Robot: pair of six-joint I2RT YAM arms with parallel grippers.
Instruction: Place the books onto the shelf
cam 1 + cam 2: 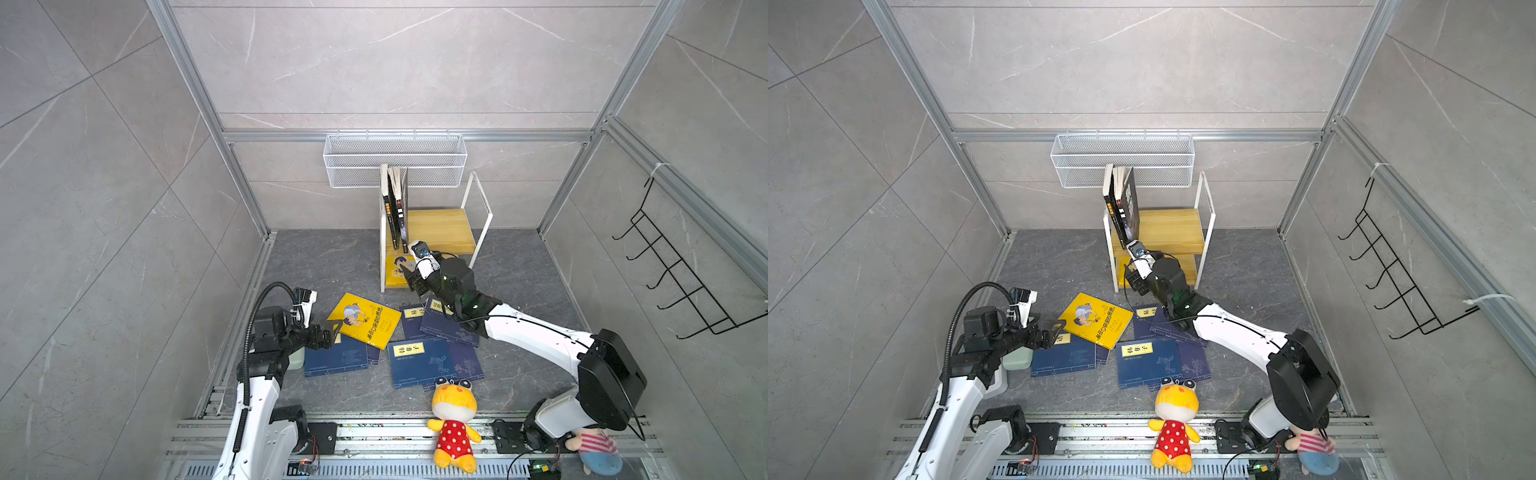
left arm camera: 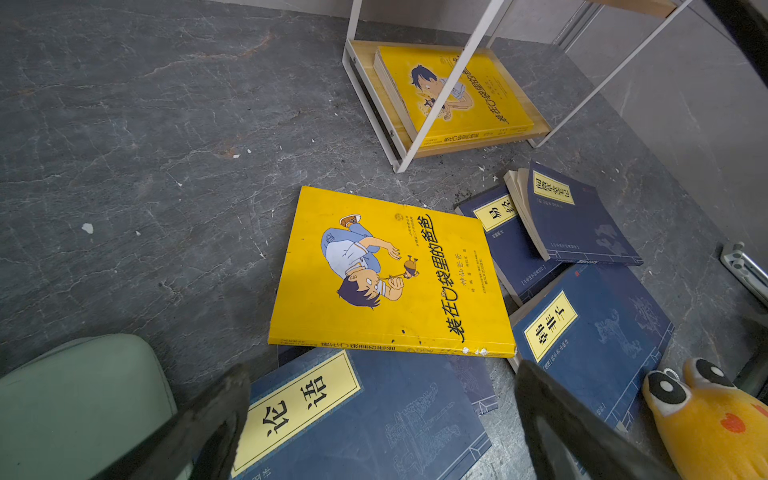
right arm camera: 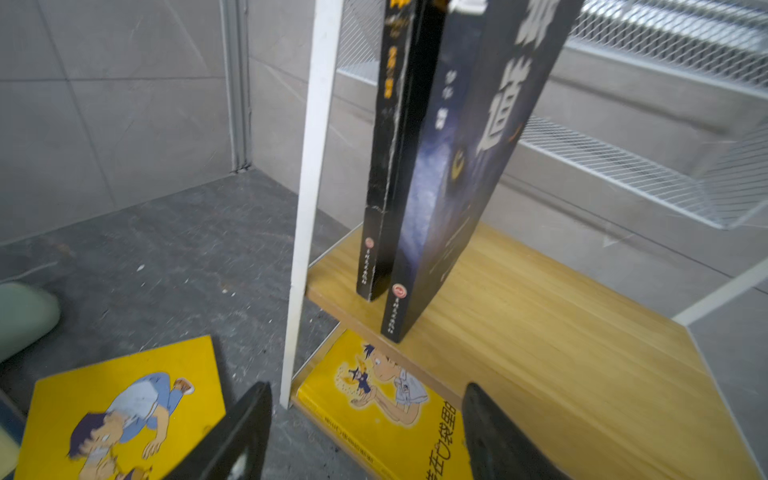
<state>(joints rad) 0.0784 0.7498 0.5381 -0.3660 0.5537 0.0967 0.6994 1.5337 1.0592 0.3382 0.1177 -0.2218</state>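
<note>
Progress: black paperbacks [image 1: 395, 212], flat yellow paperback [image 2: 486, 99] on white-framed wooden shelf [image 1: 440, 228]; second yellow paperback [image 1: 365, 320], navy paperbacks [image 1: 419, 363] unshelved; left pincer [image 1: 327, 334], right pincer [image 3: 365, 390] open, empty.

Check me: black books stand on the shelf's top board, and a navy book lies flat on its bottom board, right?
The book lying flat on the bottom board is yellow, not navy; the left wrist view shows it. The black books do stand on the shelf's top board.
</note>
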